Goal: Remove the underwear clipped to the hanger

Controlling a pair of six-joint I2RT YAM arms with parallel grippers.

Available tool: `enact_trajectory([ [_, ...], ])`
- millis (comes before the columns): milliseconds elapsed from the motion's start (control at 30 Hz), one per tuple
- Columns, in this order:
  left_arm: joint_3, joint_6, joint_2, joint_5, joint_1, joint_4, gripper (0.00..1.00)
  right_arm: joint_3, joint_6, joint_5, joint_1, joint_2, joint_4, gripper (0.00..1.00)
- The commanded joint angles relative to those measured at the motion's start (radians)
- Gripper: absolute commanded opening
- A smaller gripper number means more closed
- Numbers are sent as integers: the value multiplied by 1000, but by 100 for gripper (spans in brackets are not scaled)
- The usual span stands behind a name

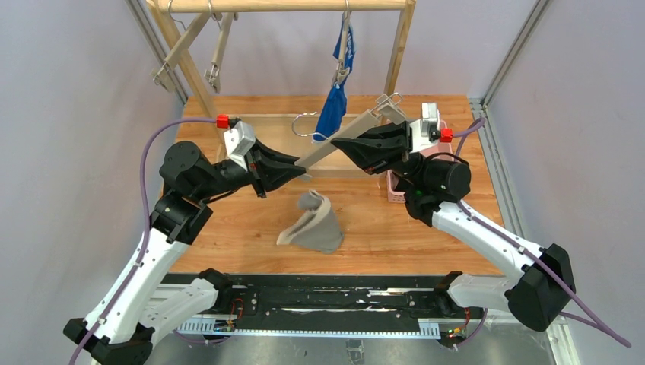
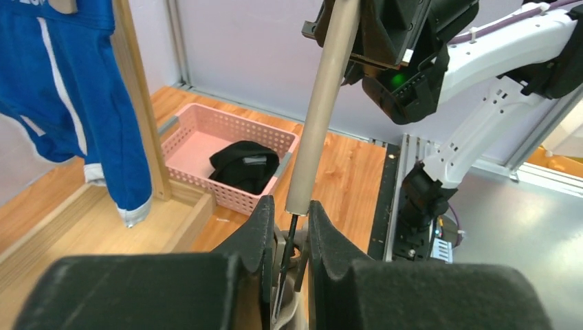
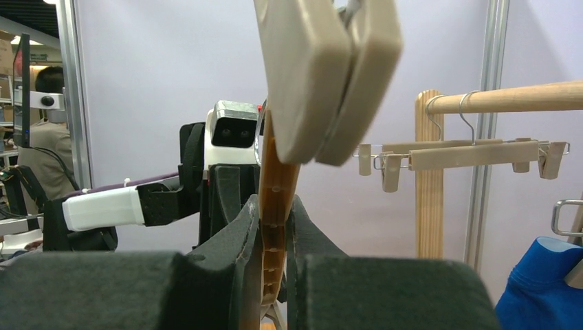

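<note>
Grey brief point(image 1: 312, 223) on table point(image 1: 228, 228); blue brief point(image 1: 335, 99) hanging; black brief point(image 2: 244, 165) in basket point(image 2: 206, 137).

Matt beige plastic hanger point(image 1: 319, 154), soft grey cloth briefs point(image 1: 313, 224).

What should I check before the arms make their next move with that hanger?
1. Left gripper shut on the hanger: ok.
2. Right gripper shut on the hanger near its middle: ok.
3. Grey underwear off, lying on the table: ok.
4. Black underwear in the pink basket: ok.
5. Blue underwear unclipped: not ok, it hangs clipped on the rack.
</note>
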Motion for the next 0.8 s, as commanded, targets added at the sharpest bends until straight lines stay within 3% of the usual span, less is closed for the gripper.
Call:
enact_trajectory([
  [0, 31, -22, 22, 30, -5, 39, 10, -6, -24, 3, 13, -30, 21, 1],
  [133, 29, -45, 14, 17, -5, 100, 52, -6, -33, 4, 13, -37, -1, 0],
  [200, 25, -67, 9, 23, -5, 153, 59, -8, -34, 3, 13, -38, -1, 1],
  [633, 37, -212, 102, 120, -5, 323, 49, -9, -25, 12, 13, -33, 2, 1],
  [767, 28, -229, 116, 132, -6, 343, 41, -10, -18, 13, 12, -31, 11, 1],
])
